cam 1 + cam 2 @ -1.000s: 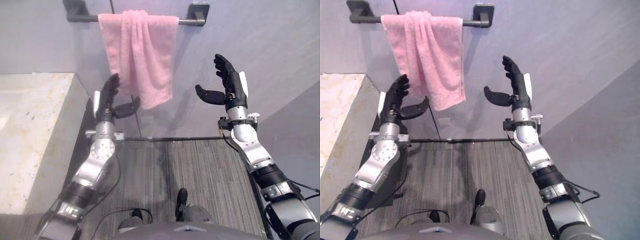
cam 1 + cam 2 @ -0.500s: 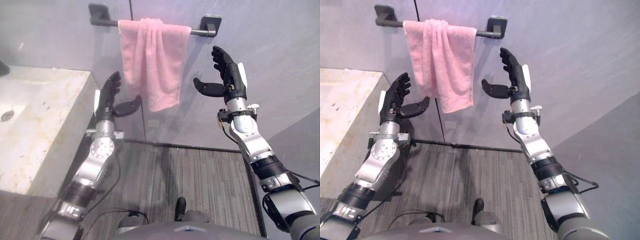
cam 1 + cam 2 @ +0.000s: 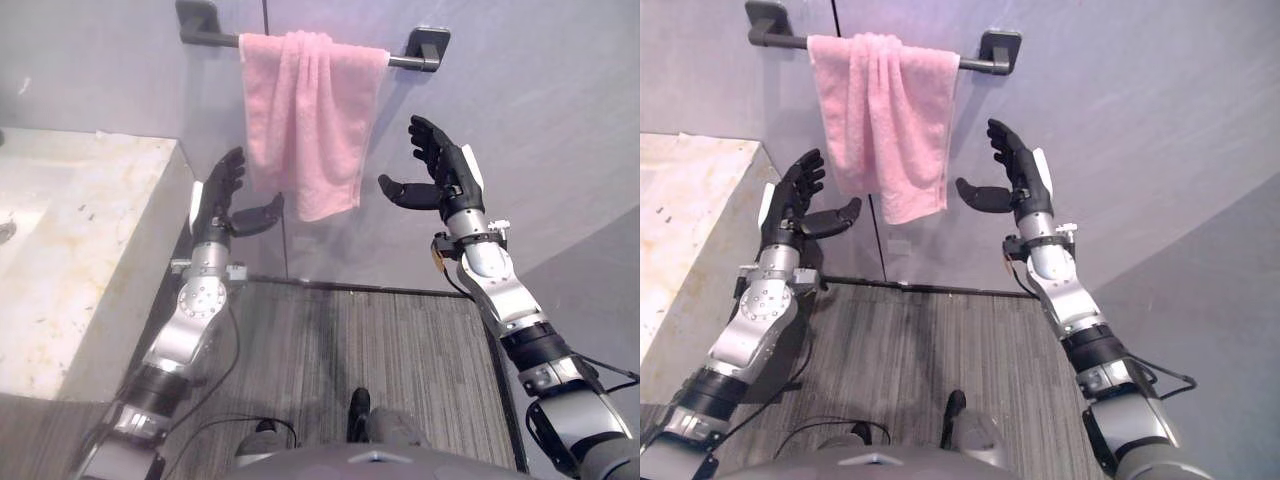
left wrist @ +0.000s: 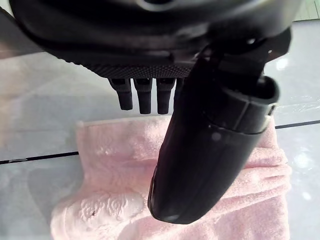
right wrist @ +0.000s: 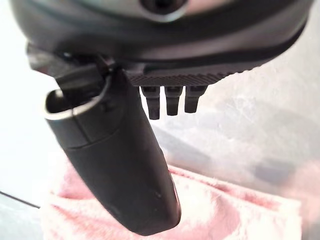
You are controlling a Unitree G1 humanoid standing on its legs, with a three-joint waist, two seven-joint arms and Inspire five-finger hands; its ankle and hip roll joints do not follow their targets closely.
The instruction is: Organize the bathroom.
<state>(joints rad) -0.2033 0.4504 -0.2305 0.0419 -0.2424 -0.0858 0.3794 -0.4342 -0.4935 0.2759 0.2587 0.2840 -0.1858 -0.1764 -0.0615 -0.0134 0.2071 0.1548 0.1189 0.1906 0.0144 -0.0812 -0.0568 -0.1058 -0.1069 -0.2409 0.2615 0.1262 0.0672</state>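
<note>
Pink terry towel (image 3: pixel 305 120) hangs bunched over a dark metal wall bar (image 3: pixel 400 62), its long axis vertical, lower hem apparently slanting. Left robot hand (image 3: pixel 222 200) and right robot hand (image 3: pixel 440 175) flank it, fingers spread wide, not touching. A pale stone worktop (image 3: pixel 70 260) is cut off at left.

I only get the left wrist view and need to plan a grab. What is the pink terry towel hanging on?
Observer: The pink terry towel is draped over a dark metal wall bar.
Operator: Where is the other hand?
Observer: The right hand is raised to the towel's right, open and apart from the cloth.
Operator: Anything beside my arm?
Observer: A pale stone counter stands to the left of the left hand.
</note>
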